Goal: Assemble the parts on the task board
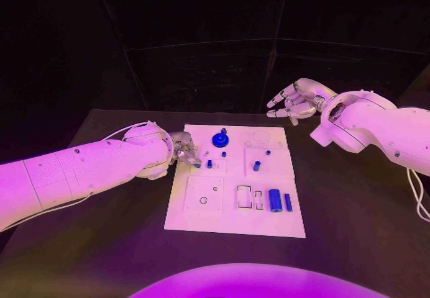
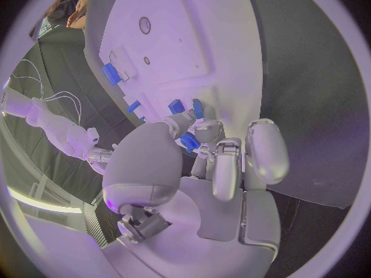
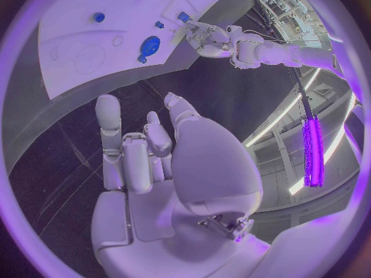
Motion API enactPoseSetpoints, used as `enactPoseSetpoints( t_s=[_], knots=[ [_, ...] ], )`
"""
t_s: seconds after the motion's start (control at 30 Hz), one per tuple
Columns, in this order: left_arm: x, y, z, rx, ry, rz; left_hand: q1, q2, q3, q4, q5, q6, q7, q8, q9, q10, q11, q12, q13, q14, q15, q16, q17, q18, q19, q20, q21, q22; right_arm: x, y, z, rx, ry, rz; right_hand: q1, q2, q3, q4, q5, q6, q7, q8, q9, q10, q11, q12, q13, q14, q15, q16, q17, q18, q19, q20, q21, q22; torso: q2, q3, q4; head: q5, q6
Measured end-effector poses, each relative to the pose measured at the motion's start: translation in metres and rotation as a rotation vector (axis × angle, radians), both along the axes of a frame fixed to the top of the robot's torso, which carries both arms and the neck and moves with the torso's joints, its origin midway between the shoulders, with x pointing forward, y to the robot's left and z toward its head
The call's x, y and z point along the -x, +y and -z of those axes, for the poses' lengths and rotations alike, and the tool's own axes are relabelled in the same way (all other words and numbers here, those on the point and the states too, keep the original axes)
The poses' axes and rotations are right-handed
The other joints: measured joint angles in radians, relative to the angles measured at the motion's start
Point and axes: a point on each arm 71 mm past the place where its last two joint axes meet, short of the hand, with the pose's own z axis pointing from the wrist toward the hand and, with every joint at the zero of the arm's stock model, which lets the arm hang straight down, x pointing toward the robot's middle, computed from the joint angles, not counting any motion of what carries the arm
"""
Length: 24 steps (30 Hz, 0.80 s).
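The white task board (image 1: 202, 214) lies in the middle of the black table. My left hand (image 1: 182, 151) sits at the board's left edge and pinches a small blue part (image 2: 189, 143) between thumb and a finger, just above the board. Close by stand a small blue peg (image 1: 210, 164) and a second peg (image 1: 256, 165). A round blue knob (image 1: 220, 139) sits near the far edge. A blue cylinder (image 1: 275, 200) and a thin blue bar (image 1: 288, 202) lie at the near right. My right hand (image 1: 296, 99) hangs beyond the far right corner, fingers apart, holding nothing.
An empty rectangular slot (image 1: 243, 196) and a small round hole (image 1: 203, 200) show on the board's near half. Bare black table (image 1: 358, 211) surrounds the board. In the right wrist view the board (image 3: 85, 55) and my left hand (image 3: 207, 36) appear beyond the right hand's fingers.
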Motion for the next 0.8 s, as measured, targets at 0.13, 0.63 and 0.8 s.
enactPoseSetpoints(
  t_s=[0.13,0.63,0.8],
  knots=[
    [-0.0001,-0.0001,-0.0001,-0.001,0.002,0.001,0.0,0.0,0.003,0.003,0.004,0.0,0.0,0.0,0.002,0.0,0.0,0.0,-0.002,0.0,0.0,0.0,0.0,0.0,0.0,0.0,0.0,0.0,0.0,-0.0001,0.0,0.0,0.0,0.0,0.0,0.0,0.0,0.0,0.0,0.0,0.0,0.0,0.0,0.0,0.0,0.0,0.0,0.0,0.0,0.0,0.0,0.0,0.0,0.0,0.0,0.0,0.0,-0.0001,0.0,0.0,-0.001],
    [-0.0012,0.0013,0.0011,0.012,0.008,-0.013,-0.078,-0.033,0.056,-0.043,0.011,0.025,-0.025,0.032,0.012,0.023,-0.016,0.024,0.025,0.0,-0.008,0.0,0.0,0.0,0.012,-0.007,0.0,0.01,0.0001,-0.0001,0.0,0.0,0.001,0.0,0.004,0.004,0.002,0.002,0.0,0.0,0.0,0.0,0.0,0.0,0.0,0.0,0.0,0.0,0.0,0.0,0.0,0.0,0.0,0.0,-0.004,0.0,0.0,-0.0001,-0.0001,-0.001,-0.002],
    [-0.0018,0.0015,0.0014,0.017,0.01,-0.018,-0.091,-0.046,0.038,-0.056,0.012,0.033,-0.032,0.036,0.016,0.027,-0.02,0.03,0.032,0.004,-0.011,0.0,0.0,0.0,0.012,-0.007,0.004,0.015,0.0002,-0.0005,0.0,0.0,0.001,0.001,0.004,0.004,0.003,0.003,0.0,0.0,0.0,0.0,0.0,0.0,0.0,0.0,0.0,0.0,0.0,0.0,0.0,0.0,0.0,0.0,-0.004,-0.001,0.0,0.0,-0.0005,-0.002,-0.002]
  ],
)
